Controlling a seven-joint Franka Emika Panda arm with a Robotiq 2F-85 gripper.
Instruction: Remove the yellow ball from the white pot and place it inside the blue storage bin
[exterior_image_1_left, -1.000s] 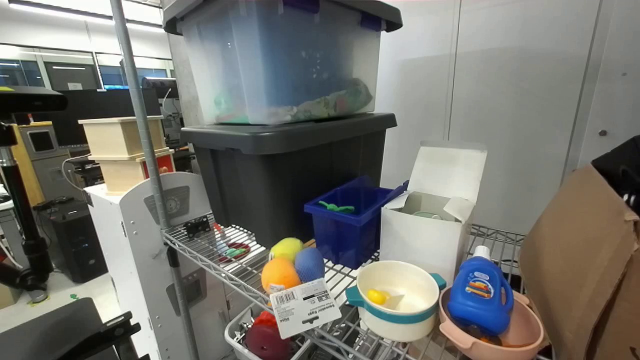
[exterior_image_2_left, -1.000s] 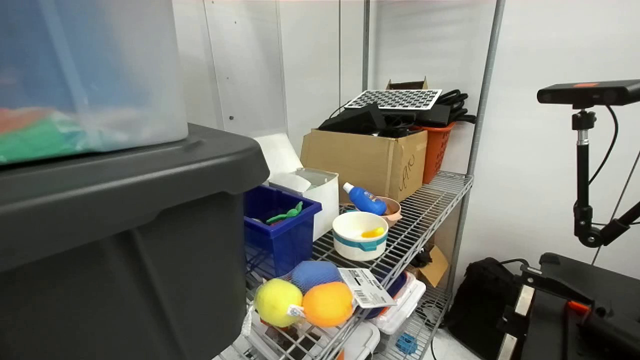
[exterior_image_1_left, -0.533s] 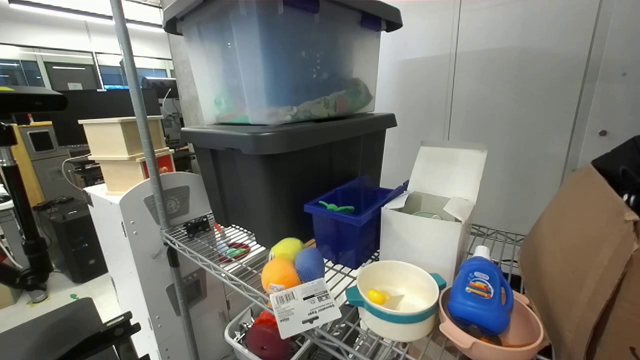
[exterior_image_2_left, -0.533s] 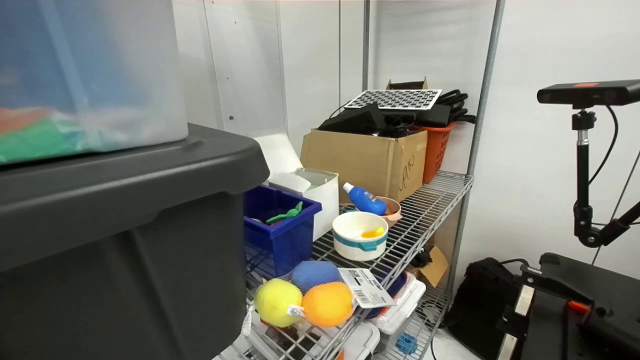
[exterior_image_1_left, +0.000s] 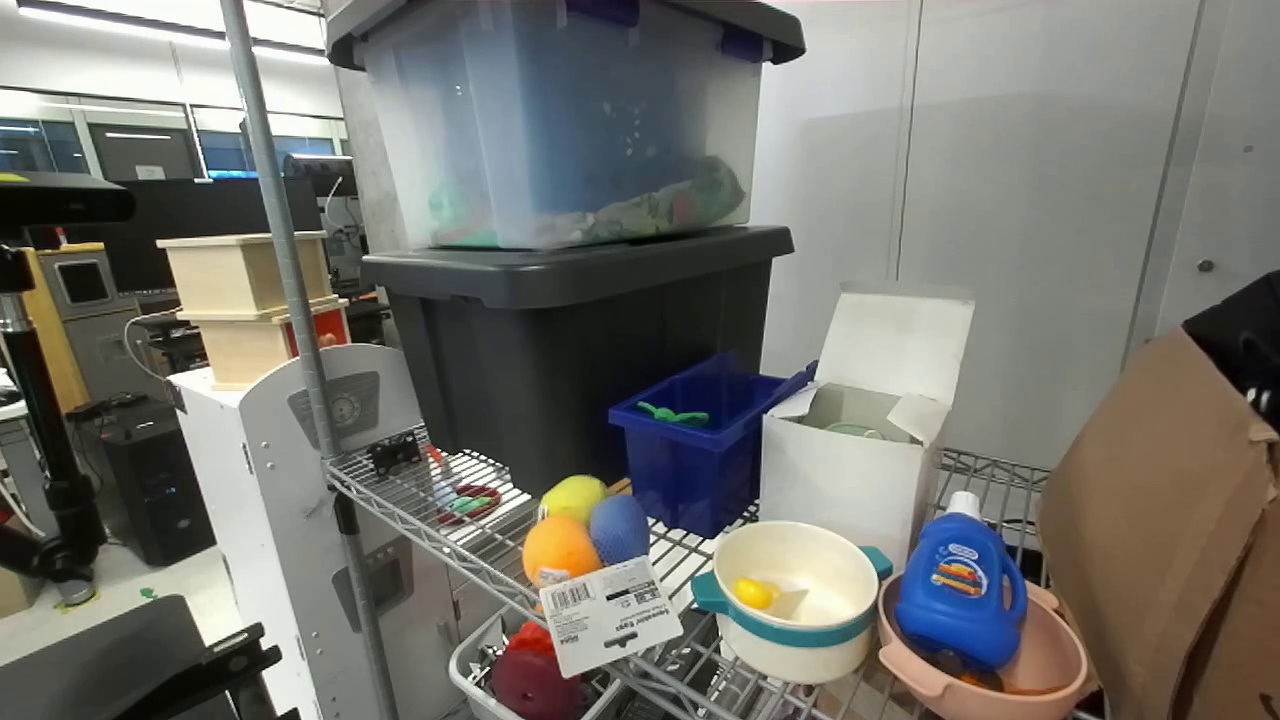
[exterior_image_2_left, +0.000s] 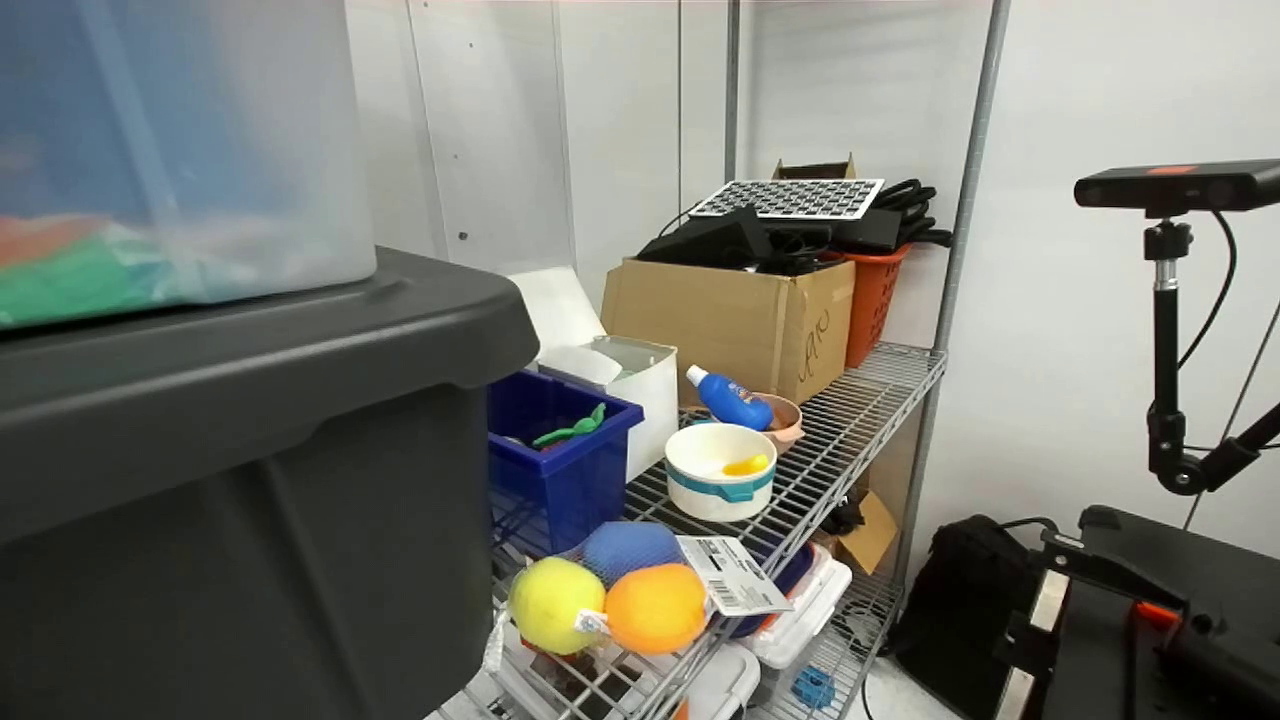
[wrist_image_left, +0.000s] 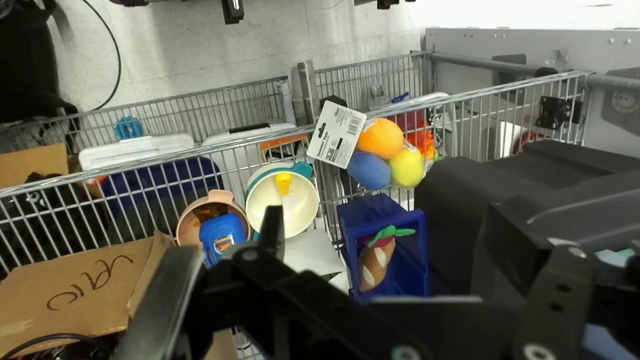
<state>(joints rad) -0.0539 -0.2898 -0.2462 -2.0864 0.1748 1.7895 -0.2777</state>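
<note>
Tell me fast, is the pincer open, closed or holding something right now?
Pincer: open, with nothing in its grip.

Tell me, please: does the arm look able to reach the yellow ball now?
Probably yes: in the wrist view, the yellow ball lies uncovered in the open white pot, with nothing visible over it. The pot's wall, close by, could crowd the approach.

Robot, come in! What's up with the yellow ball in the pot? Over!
Gripper open, nothing held. Ball in pot, not yet out. Toys in bin might crowd the drop.
</note>
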